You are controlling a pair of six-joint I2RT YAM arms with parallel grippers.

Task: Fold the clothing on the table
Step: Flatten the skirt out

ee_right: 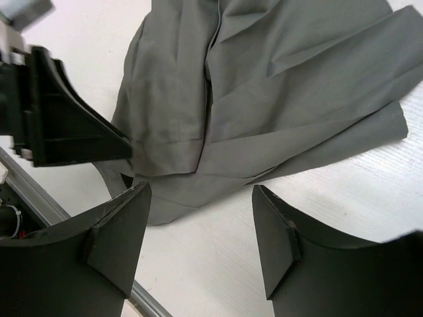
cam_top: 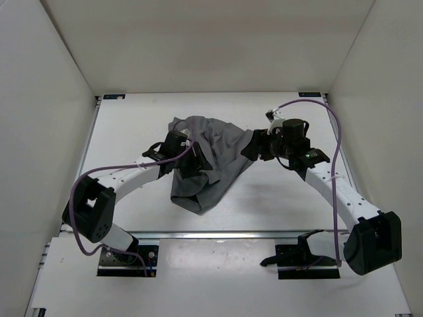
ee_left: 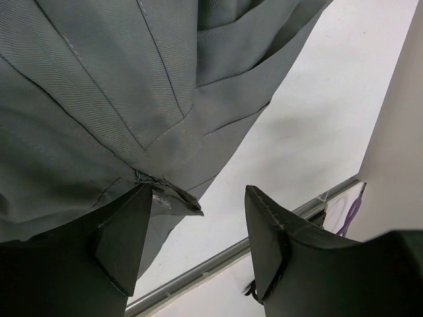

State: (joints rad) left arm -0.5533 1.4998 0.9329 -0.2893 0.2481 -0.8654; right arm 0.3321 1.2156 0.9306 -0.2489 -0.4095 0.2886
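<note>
The grey clothing [cam_top: 211, 168] lies bunched and partly folded in the middle of the white table [cam_top: 132, 125]. My left gripper [cam_top: 188, 160] hovers over the garment's left part. In its wrist view the jaws stand open, and a hem corner of the clothing [ee_left: 99, 86] rests against the left fingertip [ee_left: 135, 205], with part of the garment and bare table [ee_left: 317, 119] in the gap. My right gripper [cam_top: 254, 146] is at the garment's right edge, open and empty. Its wrist view has the clothing [ee_right: 264, 86] just ahead of its fingers, above the table [ee_right: 218, 257].
A metal rail [cam_top: 218, 234] runs along the table's near edge, also seen as a rail [ee_left: 218, 261] under the left fingers. White walls enclose the table on three sides. The left gripper [ee_right: 59, 125] shows in the right wrist view at the far left.
</note>
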